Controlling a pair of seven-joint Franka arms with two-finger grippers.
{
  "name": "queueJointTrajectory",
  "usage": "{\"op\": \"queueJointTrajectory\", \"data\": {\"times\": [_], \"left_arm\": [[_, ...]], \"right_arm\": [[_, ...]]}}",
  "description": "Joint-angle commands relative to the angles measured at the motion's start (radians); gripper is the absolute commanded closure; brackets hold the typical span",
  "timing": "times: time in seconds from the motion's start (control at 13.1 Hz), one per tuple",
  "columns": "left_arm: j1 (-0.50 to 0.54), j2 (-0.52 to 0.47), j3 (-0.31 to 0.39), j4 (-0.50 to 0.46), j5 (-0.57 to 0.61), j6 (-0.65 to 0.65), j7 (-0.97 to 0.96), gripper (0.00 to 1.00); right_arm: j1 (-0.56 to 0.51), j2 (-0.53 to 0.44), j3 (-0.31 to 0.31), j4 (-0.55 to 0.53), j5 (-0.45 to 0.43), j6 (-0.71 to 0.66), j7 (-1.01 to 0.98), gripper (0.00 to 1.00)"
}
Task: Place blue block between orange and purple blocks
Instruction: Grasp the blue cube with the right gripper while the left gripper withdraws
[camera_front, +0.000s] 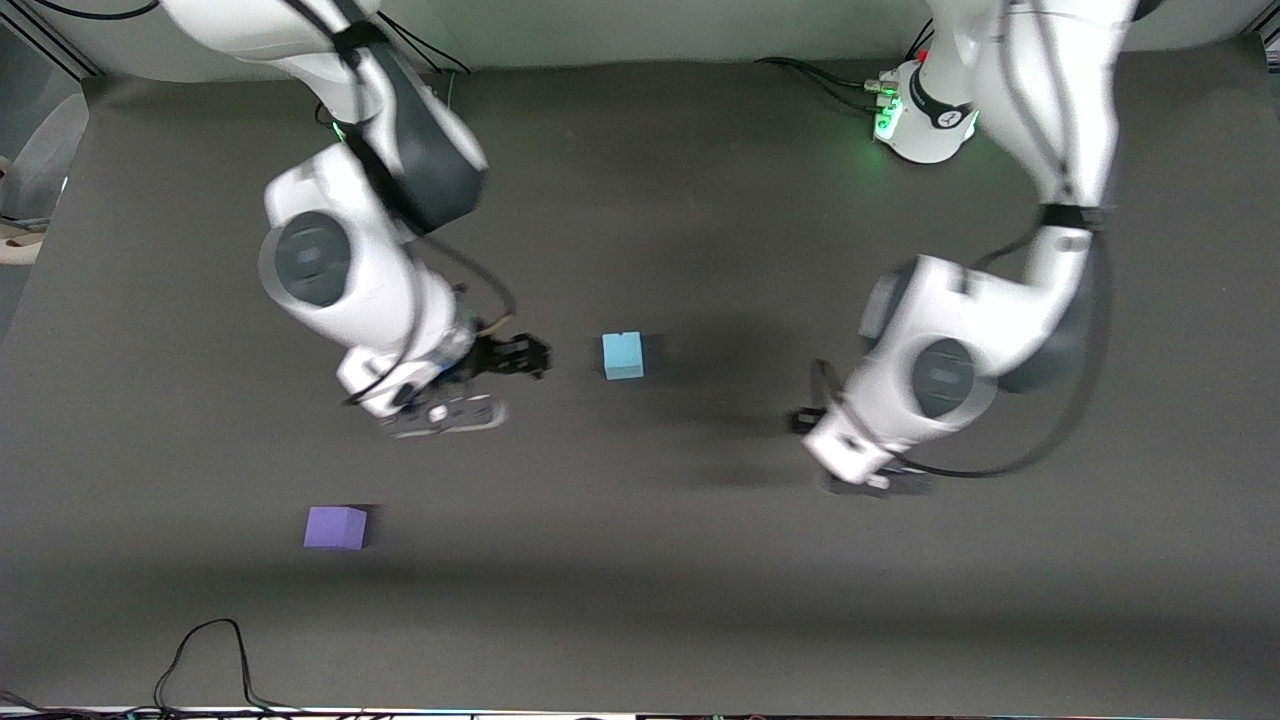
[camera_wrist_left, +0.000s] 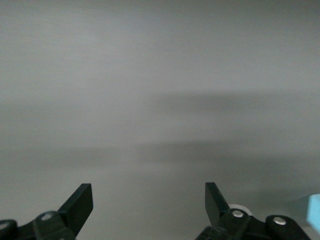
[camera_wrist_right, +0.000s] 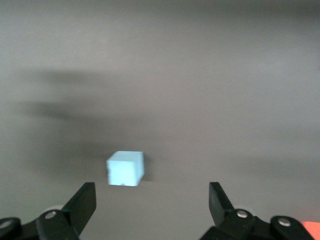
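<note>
The purple block is seen low in the front view, toward the right arm's end of the table and nearer the front camera than anything else on the mat. The orange block is hidden in the front view; only an orange corner is caught at the edge of the right wrist view, so its place is judged to be under the right arm.

The right gripper is moving high over the mat, not yet beside the blue block, with its fingers spread wide and nothing between them. In the right wrist view the blue block is seen ahead of the open fingers and off toward one of them, untouched; an approach for a grasp is judged to be in hand.

The left gripper is held open and empty over bare mat toward the left arm's end, and that arm is judged to be drawing quickly away from the work. A sliver of the cube is caught at the edge of its wrist view.
</note>
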Motion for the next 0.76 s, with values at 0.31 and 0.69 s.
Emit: {"op": "queueJointTrajectory", "data": {"times": [0.31,0.69], "left_arm": [[0.307,-0.289,-0.007,-0.045,0.007,-0.271,0.323,0.00],[0.318,-0.422,-0.007,-0.057,0.070,-0.382,0.340,0.00]], "right_arm": [[0.174,0.139,-0.016,-0.126,-0.025,0.275,0.144,0.00],[0.242,0.156,-0.028,-0.322,-0.026,0.432,0.146,0.00]]}}
